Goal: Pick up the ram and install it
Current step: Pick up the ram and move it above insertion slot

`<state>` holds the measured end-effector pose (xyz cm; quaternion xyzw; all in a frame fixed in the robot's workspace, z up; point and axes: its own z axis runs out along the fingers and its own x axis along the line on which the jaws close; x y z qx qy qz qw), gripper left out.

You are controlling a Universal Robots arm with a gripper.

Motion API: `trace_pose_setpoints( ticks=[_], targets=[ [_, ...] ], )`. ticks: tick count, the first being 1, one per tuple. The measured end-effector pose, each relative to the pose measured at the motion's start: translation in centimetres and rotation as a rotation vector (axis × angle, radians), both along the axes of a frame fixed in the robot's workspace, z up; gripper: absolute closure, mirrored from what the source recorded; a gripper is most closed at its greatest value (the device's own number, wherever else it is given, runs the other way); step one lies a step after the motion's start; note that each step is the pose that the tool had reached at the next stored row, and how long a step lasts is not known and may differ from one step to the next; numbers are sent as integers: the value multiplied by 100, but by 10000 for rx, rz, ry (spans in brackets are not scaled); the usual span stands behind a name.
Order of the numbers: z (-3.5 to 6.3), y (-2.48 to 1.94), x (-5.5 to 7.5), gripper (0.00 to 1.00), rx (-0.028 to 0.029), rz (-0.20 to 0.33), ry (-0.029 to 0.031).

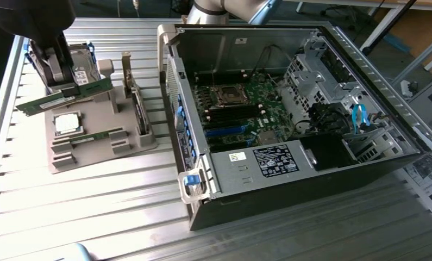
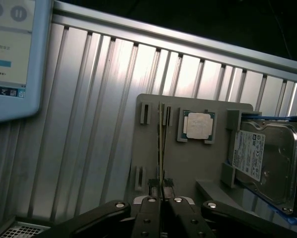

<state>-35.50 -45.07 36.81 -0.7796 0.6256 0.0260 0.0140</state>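
Downward-pointing end effector (image 2: pixel 161 188) clamps the ram (image 2: pixel 161 141) over the tray (image 2: pixel 188 168).

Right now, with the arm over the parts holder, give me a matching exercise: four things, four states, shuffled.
1 ram
2 CPU
3 hard drive
4 computer case

A open, motherboard exposed
B flat in the grey holder
C clamped in the gripper
D label showing, at the holder's end

Pairs: 1-C, 2-B, 3-D, 4-A
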Motion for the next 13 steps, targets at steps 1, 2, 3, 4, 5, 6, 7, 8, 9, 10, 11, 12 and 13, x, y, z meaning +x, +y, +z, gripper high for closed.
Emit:
trace_pose_setpoints(
  ticks=[1,2,3,4,5,6,7,8,9,10,11,12,13],
  targets=[
    [6,0,0,88,0,0,0],
    [14,0,0,88,1,0,0],
    [19,0,0,88,1,0,1],
    [26,0,0,88,2,0,0],
    [30,0,0,88,3,0,0],
    [35,0,0,88,3,0,0],
    [40,0,0,88,3,0,0],
    [44,0,0,88,4,0,0],
    [49,0,0,88,4,0,0],
    [54,0,0,88,4,0,0],
    [58,0,0,88,5,0,0],
    [61,0,0,88,5,-1,-1],
    [66,0,0,88,5,0,0]
  ],
)
